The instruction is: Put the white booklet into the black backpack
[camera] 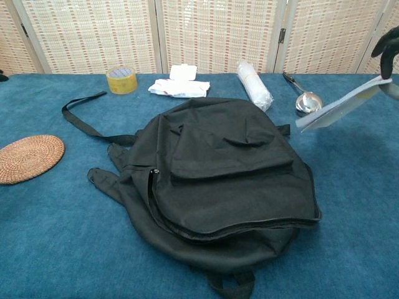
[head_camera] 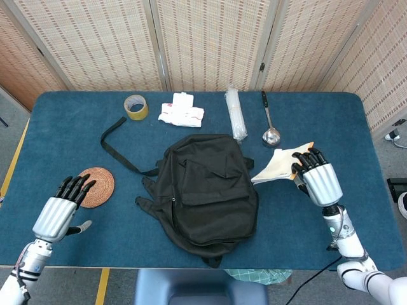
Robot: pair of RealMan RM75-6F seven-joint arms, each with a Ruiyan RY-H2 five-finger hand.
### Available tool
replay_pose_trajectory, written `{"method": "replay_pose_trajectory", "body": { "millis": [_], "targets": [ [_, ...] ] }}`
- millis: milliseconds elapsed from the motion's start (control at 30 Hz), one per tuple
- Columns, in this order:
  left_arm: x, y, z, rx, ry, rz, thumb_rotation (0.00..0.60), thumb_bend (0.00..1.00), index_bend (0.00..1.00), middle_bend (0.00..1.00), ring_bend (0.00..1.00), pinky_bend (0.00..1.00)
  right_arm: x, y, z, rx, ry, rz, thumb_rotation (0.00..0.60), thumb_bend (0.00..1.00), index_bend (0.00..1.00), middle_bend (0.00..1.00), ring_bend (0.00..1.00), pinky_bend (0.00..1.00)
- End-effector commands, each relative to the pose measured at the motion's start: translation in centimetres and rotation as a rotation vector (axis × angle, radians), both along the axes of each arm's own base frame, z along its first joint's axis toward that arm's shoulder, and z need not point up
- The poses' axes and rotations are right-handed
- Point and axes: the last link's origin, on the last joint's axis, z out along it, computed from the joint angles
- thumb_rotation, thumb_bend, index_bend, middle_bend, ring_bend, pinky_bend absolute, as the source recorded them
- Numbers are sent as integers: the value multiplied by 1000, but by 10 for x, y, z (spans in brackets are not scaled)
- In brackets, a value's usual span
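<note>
The chest view's right edge crops the right robot hand [camera: 389,47].

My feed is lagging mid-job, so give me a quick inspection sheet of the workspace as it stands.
Surface: blue table.
Job's things: white booklet lifted clear, tilted; black backpack lying flat; whether a zip is open cannot be told.
Clutter: tape roll, woven coaster, white packets, plastic sleeve, ladle.
Robot hands: right robot hand holds the booklet; left robot hand fingers apart, holding nothing.
Cables: nothing seen on the table.
Surroundings: woven screens behind.
</note>
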Motion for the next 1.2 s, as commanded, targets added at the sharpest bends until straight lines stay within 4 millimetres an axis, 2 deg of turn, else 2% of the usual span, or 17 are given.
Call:
{"method": "replay_pose_trajectory", "body": {
  "millis": [33, 333, 767, 1033, 1200],
  "targets": [
    [17, 14, -12, -105, -8, -67, 600, 218, 73, 0, 17, 0, 11, 2, 27, -88, 2, 46, 600, 555, 695, 388, 386, 278],
    [64, 23, -50, -340, 2, -236, 600, 216, 103, 8, 23, 0, 39, 2, 63, -176, 7, 89, 600, 555, 702, 389, 387, 278],
    [137, 34, -114, -524, -17, -387, 600, 214, 144, 23, 28, 0, 43, 1, 73, -185, 32, 61, 600, 554, 703, 389, 388, 278],
    [159, 45, -155, -557, 24, -382, 600, 214, 158, 23, 28, 0, 40, 0, 73, -179, 34, 49, 600, 555, 702, 389, 386, 278],
    [164, 48, -168, -565, 46, -365, 600, 214, 164, 23, 28, 0, 39, 1, 73, -179, 31, 48, 600, 555, 703, 389, 387, 278]
  ]
}}
